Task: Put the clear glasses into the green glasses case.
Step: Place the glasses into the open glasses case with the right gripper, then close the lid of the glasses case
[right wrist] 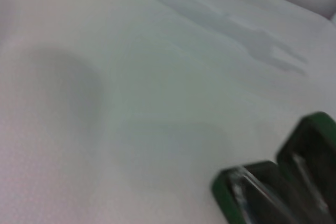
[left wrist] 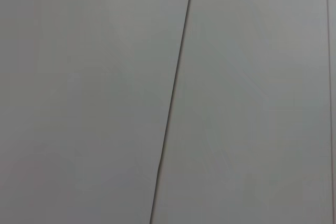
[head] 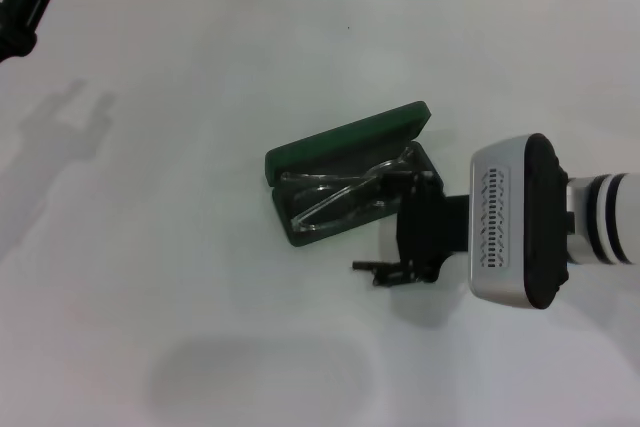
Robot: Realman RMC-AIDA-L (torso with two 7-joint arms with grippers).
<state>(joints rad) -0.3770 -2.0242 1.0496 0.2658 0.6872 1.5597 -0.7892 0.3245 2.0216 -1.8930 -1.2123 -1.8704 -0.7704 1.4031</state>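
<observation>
While the clear glasses (head: 335,195) lie inside the open green glasses case (head: 300,152) — right claw (head: 400,247) alongside, state unclear.

No text, label, brand, number or sign can be read anywhere in these views. The dark green rectangular hard clamshell case (head: 345,172), lying open on the white counter (head: 200,247), shows no legible lettering on its lid, and the silver-and-black wrist housing (head: 510,222) carries only unlettered rows of small slots.

Lighting bright, even, overhead. Soft shadows on the table (head: 200,247) left of and below the right gripper (head: 405,237). Right wrist view blurred, green case (right wrist: 294,182) out of focus.
</observation>
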